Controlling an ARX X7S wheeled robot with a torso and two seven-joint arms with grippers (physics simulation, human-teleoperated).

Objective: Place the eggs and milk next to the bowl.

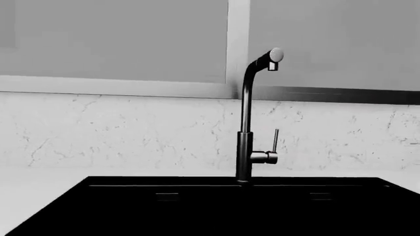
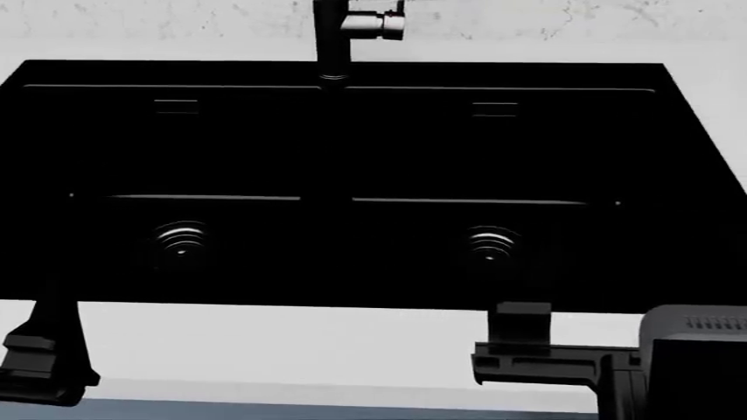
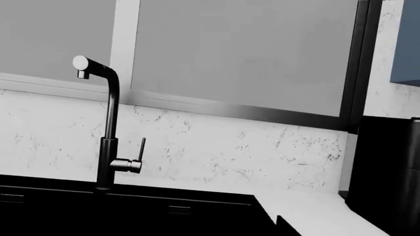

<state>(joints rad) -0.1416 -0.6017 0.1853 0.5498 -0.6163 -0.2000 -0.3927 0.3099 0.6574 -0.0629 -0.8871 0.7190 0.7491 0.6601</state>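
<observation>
my left gripper and right gripper hang low at the near counter edge, and i cannot tell if either is apart or together. before me: a black double sink and upright faucet. eggs, milk, bowl: out of sight.

Eggs, milk, bowl: none in view

A white stone counter holds a big black sink. A dark tap stands behind the sink.
</observation>
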